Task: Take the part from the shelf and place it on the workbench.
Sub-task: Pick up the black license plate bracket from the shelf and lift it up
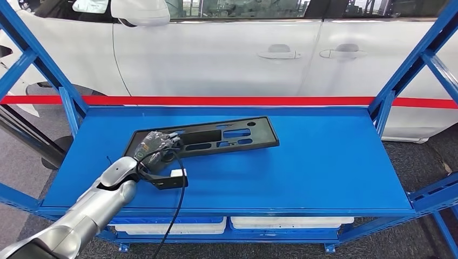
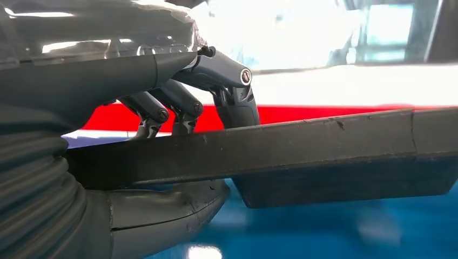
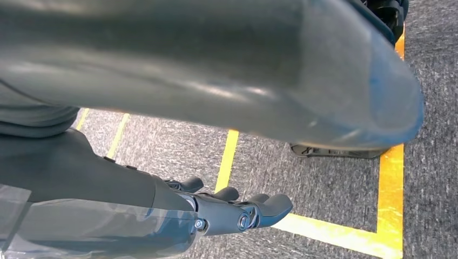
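Observation:
The part [image 1: 227, 137] is a long flat black panel with several slots, held slantwise just above the blue shelf [image 1: 324, 167]. My left hand [image 1: 156, 148] grips its near left end. In the left wrist view the dark fingers [image 2: 227, 75] lie over the top of the part [image 2: 324, 145] and the thick grey thumb [image 2: 173, 208] sits under its edge, above the blue surface. My right hand [image 3: 216, 213] hangs over grey carpet with its fingers stretched out and nothing in them.
Blue uprights [image 1: 402, 75] frame the shelf on both sides. A white car [image 1: 227, 48] and a red band [image 1: 216, 100] stand behind it. White bins [image 1: 291, 221] sit under the shelf. Yellow floor lines [image 3: 389, 189] run below my right hand.

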Tool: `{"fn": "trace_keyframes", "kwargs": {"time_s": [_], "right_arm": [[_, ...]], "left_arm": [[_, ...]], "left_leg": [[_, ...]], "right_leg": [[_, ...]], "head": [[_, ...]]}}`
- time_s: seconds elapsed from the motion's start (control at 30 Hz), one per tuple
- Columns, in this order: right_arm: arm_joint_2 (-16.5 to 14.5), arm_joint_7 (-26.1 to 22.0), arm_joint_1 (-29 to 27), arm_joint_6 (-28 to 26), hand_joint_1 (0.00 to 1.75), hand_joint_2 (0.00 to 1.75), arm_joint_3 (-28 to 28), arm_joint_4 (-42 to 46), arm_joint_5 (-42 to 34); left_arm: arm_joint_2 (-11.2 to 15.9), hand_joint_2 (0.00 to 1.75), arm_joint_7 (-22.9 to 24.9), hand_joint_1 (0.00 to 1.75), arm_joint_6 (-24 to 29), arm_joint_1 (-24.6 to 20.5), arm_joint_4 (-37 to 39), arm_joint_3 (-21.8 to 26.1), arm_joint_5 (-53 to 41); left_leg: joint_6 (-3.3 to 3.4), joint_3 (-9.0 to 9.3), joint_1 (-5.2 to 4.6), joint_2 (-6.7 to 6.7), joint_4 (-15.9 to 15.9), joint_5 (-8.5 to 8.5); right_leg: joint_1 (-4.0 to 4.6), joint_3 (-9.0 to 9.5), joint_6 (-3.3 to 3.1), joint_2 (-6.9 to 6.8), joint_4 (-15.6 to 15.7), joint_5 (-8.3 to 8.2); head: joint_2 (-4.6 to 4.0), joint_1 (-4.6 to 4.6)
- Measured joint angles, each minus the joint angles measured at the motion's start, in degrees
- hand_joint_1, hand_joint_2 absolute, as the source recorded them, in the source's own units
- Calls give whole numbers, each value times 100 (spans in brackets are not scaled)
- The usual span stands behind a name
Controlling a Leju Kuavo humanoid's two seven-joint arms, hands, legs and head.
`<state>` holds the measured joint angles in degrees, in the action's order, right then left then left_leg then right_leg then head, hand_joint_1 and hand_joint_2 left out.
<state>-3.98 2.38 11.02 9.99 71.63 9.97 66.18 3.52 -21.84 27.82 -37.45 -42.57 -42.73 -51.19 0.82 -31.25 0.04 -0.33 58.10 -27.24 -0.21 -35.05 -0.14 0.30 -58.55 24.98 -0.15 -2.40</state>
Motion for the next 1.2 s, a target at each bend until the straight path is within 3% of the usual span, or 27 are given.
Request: {"fn": "trace_keyframes", "kwargs": {"time_s": [0.1, 0.33, 0.5, 0.7, 0.87, 1.07, 1.13, 1.2], "right_arm": [[0, 1, -4, -17, 0, 0, 0, 0, -26], [0, 2, -26, -99, 0, 0, 0, 0, -89], [0, 3, -43, -113, 0, 0, 0, 0, -128], [0, 17, -49, -164, 0, 0, 0, 0, -141], [-1, 30, -48, -170, 0, 0, 0, 0, -149], [-18, 56, -44, -170, 0, 0, 0, 0, -160], [-18, 59, -43, -174, 0, 0, 0, 0, -161], [-17, 61, -47, -176, 0, 0, 0, 0, -161]], "left_arm": [[0, 175, -35, 175, 550, 167, -85, 106, -25], [-2, 175, 117, 175, 1149, 622, -610, 482, -558], [-66, 175, -41, 175, 1187, 1180, -1580, 1247, -1504], [-126, 175, -19, 175, 1192, 1487, -2321, 1867, -2430], [-133, 175, 182, 175, 1192, 1610, -2704, 2080, -2896], [-122, 175, 417, 175, 1192, 1617, -2821, 2107, -3002], [-118, 175, 480, 175, 1192, 1608, -2833, 2100, -3022], [-115, 175, 513, 175, 1192, 1606, -2835, 2088, -3028]], "left_leg": [[0, -2, 0, 1, 0, 0], [2, -9, 0, 0, 0, -1], [3, -17, -1, 0, 1, -5], [1, -18, -2, 0, 1, -7], [7, -22, -10, 0, 11, -11], [83, -18, -7, 5, -24, 49], [124, 7, 40, 23, -130, 140], [143, -13, 60, 37, -161, 183]], "right_leg": [[1, -3, 0, 1, 0, 0], [2, -10, 1, 2, 1, 1], [3, -17, 3, 2, 4, 3], [2, -17, 4, 1, 5, 3], [-6, -15, 8, 1, 9, 1], [-22, -6, 71, -7, 34, -28], [-20, -70, 120, -5, -121, 137], [-55, -325, 171, -7, -726, 531]], "head": [[0, 0], [0, 0], [0, 0], [0, 0], [0, 0], [0, -1], [0, 1], [0, 1]]}}
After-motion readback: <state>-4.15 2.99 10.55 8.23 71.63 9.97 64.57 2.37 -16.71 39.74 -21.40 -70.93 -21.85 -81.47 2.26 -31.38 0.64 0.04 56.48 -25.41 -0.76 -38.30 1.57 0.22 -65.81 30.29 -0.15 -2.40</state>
